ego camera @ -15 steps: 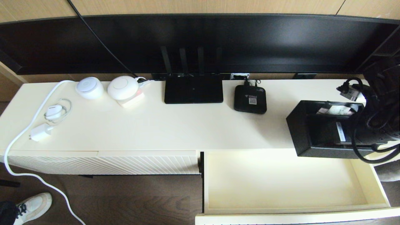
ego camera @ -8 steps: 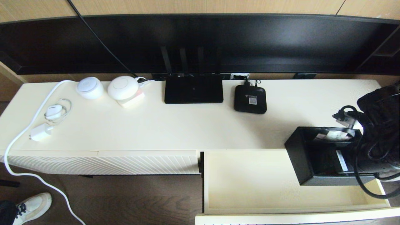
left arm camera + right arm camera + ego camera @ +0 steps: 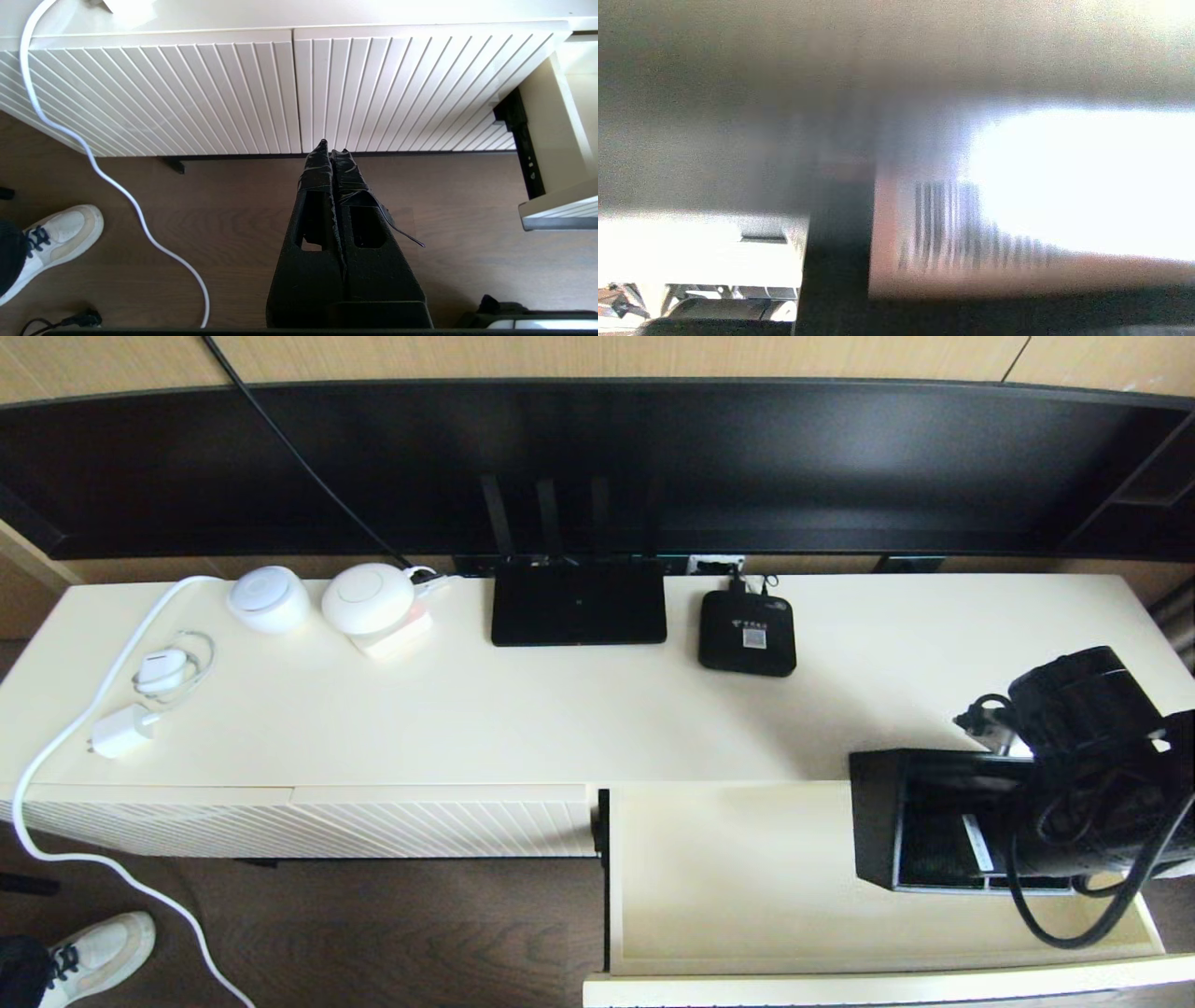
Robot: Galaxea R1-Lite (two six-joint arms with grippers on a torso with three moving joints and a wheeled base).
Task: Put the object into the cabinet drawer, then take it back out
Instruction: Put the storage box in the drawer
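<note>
The bench [image 3: 560,709] carries the router [image 3: 579,607]. The open cabinet drawer [image 3: 747,887] lies beneath my organizer box [image 3: 878,821], now lowered from bench level to over its right end. My right pincer [image 3: 1046,826] is closed, apparently gripping the box wall. My left pincer [image 3: 332,151] hangs parked, fingers together.

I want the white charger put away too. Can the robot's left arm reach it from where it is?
Probably not yet. The left claw hangs shut low before the ribbed cabinet front, below the top where the charger lies, so it must rise first.
</note>
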